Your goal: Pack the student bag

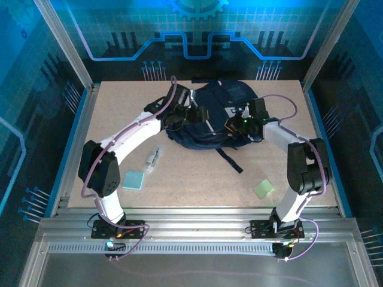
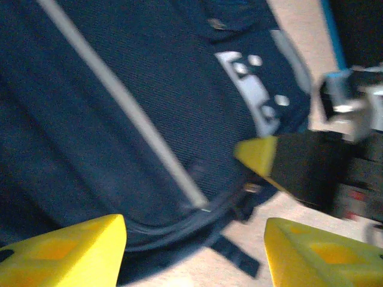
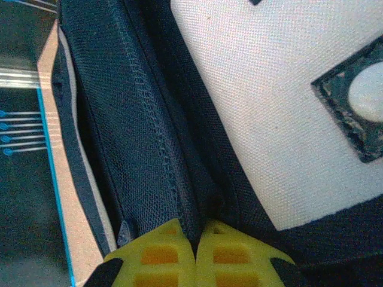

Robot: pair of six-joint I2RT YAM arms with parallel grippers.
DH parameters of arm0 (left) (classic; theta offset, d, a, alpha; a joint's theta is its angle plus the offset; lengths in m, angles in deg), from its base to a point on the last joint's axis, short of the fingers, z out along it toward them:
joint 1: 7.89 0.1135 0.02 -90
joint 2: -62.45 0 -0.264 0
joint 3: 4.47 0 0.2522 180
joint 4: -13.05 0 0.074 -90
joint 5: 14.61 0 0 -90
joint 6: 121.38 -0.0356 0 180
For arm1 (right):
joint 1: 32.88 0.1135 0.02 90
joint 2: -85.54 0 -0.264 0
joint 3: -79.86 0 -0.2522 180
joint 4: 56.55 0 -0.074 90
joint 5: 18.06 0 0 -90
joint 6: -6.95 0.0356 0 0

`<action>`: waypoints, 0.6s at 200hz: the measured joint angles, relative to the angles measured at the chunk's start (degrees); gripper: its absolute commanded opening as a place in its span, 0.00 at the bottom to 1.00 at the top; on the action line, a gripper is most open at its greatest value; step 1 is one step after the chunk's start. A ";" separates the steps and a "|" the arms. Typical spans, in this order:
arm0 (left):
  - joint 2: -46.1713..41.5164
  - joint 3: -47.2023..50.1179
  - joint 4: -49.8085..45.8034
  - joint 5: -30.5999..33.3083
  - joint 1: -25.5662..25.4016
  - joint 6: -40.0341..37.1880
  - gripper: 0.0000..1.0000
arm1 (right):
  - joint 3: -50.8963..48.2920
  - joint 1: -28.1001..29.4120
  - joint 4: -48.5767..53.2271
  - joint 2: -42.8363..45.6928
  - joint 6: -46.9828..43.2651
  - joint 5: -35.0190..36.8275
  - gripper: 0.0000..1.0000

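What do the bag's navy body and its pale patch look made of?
The student bag looks like matte navy woven synthetic, perhaps polyester: fine weave, stitched seams. Its pale patch looks like coarser matte canvas: plain grid weave.

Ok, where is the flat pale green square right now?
In the top view, the flat pale green square lies at the near right, just left of the right arm, with the dark navy fabric backpack farther back.
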 measured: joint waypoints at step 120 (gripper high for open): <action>7.58 3.96 0.39 13.84 -7.98 4.79 0.67 | -7.32 5.70 -15.19 2.23 15.41 6.49 0.00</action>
